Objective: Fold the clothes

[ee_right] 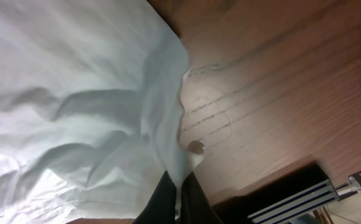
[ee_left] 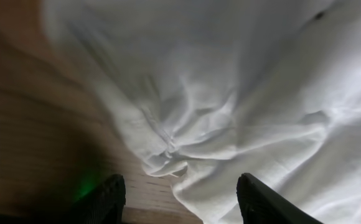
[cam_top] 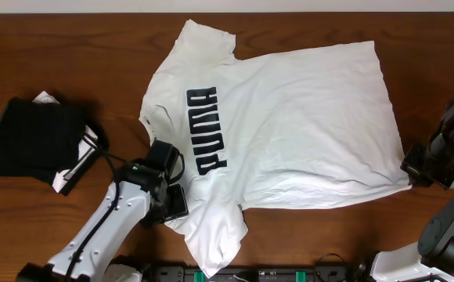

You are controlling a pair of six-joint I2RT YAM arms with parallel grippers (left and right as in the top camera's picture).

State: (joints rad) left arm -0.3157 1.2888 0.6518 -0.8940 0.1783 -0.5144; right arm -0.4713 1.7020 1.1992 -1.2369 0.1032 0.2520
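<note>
The clothes here are a white T-shirt with dark lettering, spread flat and wrinkled on the wooden table. My left gripper stands open at the shirt's near-left edge, beside the lower sleeve. In the left wrist view its fingers straddle bare wood and a bunched fold of the shirt, gripping nothing. My right gripper is at the shirt's right corner. The right wrist view shows that gripper shut on the hem corner of the shirt, with cloth pinched between the fingers.
A folded black garment with a white tag lies at the far left of the table. Black and green hardware lines the front edge. Bare wood shows right of the shirt.
</note>
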